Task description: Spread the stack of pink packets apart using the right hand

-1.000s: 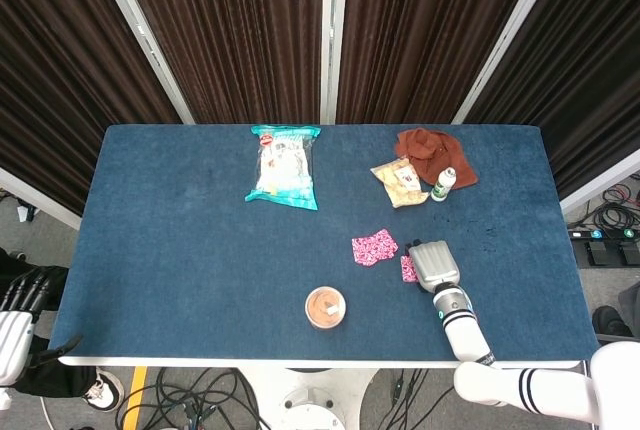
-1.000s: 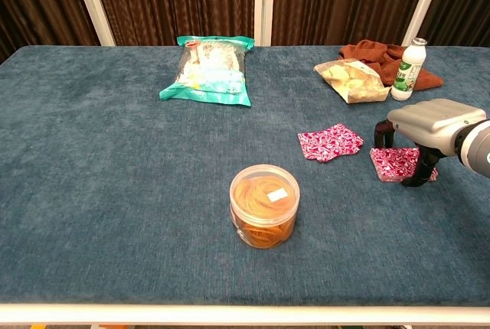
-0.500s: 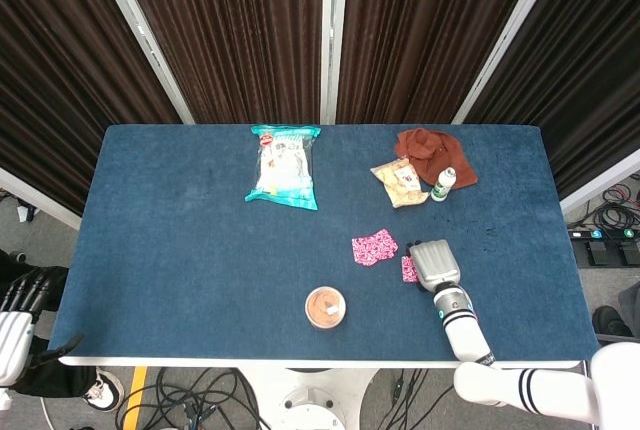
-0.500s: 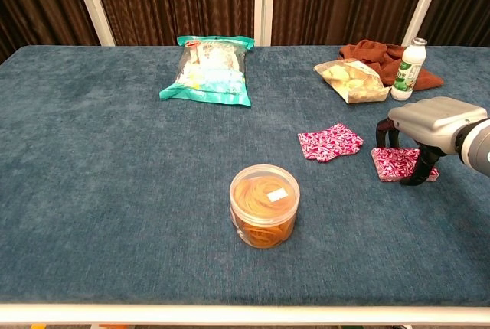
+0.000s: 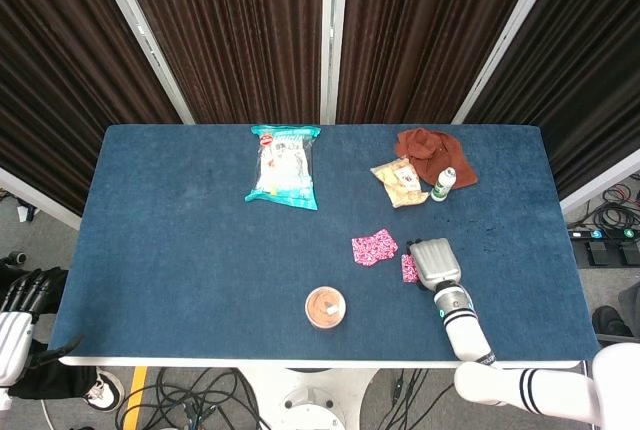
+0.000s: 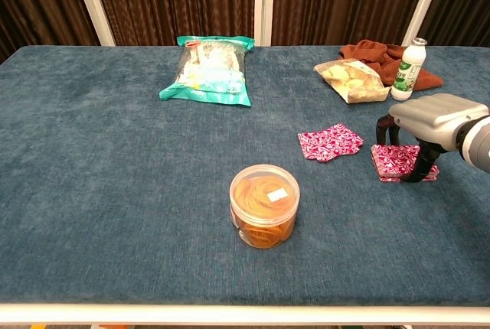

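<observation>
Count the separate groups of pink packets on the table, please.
2: a loose group left of the right hand, and a stack under its fingers. Single packets within each cannot be counted.

Head view looks steeply down from high up on the whole blue tabletop and curtains behind, chest view sits low and near at the front edge facing across it, both probably sharing most of the surface.
</observation>
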### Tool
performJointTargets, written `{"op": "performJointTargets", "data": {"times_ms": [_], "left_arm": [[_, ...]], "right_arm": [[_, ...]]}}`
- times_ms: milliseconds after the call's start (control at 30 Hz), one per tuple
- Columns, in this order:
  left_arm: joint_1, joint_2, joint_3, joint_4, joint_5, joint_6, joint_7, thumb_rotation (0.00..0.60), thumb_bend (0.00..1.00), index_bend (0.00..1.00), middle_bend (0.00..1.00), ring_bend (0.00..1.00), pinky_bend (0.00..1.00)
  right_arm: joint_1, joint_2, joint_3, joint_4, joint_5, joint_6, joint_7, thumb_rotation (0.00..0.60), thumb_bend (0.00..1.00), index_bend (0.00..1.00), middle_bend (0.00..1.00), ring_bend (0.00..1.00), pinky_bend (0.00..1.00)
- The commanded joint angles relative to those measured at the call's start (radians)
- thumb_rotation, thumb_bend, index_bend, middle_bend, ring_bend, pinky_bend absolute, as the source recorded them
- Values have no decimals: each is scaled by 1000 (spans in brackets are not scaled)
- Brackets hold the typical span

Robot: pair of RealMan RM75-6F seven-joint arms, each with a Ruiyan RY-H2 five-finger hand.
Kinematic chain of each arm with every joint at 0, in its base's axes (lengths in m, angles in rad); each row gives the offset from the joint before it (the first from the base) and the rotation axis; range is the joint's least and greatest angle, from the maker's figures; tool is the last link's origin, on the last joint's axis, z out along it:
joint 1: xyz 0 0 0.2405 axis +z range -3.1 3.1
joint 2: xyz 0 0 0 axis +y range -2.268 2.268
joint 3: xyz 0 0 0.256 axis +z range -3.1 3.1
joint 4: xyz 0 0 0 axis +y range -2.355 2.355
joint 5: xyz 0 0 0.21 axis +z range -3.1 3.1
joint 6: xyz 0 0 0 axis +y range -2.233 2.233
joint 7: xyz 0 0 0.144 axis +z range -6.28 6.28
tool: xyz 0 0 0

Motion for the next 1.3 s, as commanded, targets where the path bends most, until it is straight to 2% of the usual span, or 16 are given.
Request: {"op": "performJointTargets", "data": {"times_ms": [33,867,1300], "left_arm": [[0,0,0,0,0,1,0,600,143,111,77,0,81],[1,2,-1,-1,0,1,-4,600,142,111,77,0,81],[0,-1,0,0,2,0,2,600,143,111,77,0,81]], "right_arm": [[-1,1,0,-1,-1,0,0,600,153,435,411,752,822],[-2,10,5,-15,-6,7,-2,600,155,460,427,752,822],[-27,92,12,-70,-20,53,14,600,165,481,442,753,822]]}}
